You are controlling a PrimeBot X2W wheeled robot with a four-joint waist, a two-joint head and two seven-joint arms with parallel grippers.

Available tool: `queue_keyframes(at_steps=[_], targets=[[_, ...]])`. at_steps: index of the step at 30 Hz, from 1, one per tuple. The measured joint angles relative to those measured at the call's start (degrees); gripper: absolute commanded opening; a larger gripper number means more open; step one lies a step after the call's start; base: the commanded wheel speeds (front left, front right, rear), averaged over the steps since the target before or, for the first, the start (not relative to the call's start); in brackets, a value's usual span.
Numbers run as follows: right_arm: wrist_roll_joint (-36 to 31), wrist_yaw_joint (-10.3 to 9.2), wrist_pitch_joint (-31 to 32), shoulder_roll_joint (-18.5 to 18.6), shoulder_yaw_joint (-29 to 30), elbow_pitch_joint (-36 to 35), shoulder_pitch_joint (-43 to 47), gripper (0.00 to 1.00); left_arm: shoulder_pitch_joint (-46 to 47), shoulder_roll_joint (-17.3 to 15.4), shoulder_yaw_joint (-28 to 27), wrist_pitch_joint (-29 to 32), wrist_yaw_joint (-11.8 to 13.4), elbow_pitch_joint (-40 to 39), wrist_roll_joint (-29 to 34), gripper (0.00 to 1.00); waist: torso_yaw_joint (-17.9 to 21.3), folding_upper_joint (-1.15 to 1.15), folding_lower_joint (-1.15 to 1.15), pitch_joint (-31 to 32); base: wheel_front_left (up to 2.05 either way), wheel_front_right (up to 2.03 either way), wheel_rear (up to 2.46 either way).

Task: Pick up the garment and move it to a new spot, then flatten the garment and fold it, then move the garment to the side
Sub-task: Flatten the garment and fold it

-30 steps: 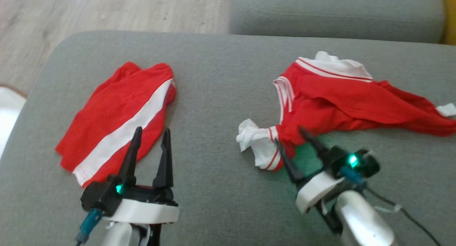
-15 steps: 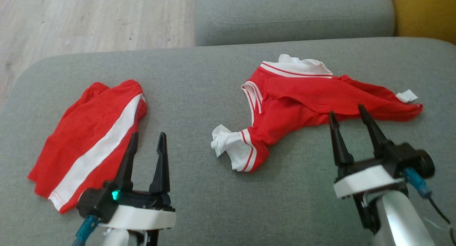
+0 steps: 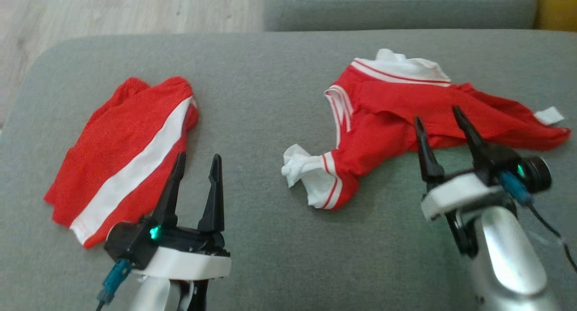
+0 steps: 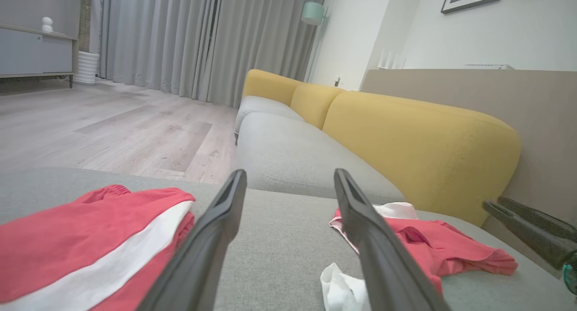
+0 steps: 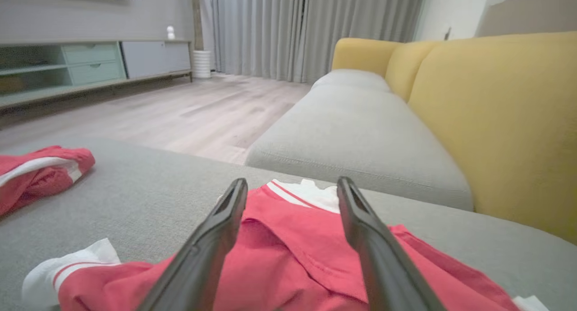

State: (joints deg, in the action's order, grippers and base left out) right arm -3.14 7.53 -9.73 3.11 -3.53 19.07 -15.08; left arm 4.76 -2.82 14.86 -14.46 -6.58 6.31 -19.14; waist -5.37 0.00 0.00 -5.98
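Your right gripper has its jaws spread wide with nothing between them. Its tips sit over the near edge of the garment — a red shirt with white striped trim, lying crumpled and unfolded on the right half of the grey sofa cushion. From the head view you cannot tell whether the tips touch the cloth or hang just above it. The right wrist view shows the two dark fingers straddling the red body of the shirt, with the white collar beyond them. One white cuff, bunched up, sticks out at the shirt's left end, toward the middle of the cushion. Your left gripper is likewise wide open and empty, held over bare cushion just beside the right edge of a pair of red shorts with a white stripe — these lie folded flat on the left half, well apart from the shirt. A yellow backrest borders the sofa on the right, and pale wood floor lies beyond the cushion.
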Motion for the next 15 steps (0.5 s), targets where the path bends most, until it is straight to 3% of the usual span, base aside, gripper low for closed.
queue_keyframes(at_steps=[6, 15], targets=[[-2.6, 0.00, 5.0, 0.3, -1.8, 9.8, -7.8, 1.00, 1.0, 0.0, 1.5, 0.0, 0.0, 0.6, -0.3, 1.00, -3.3, 0.00, 0.00, -2.3, 0.00, 0.00, 0.00], [-7.2, 0.00, 5.5, 1.4, 1.1, 23.3, -16.5, 1.00, 2.3, 0.0, 3.4, 0.0, 0.0, 0.9, -0.4, 1.00, -7.6, 0.00, 0.00, -4.9, 0.00, 0.00, 0.00]])
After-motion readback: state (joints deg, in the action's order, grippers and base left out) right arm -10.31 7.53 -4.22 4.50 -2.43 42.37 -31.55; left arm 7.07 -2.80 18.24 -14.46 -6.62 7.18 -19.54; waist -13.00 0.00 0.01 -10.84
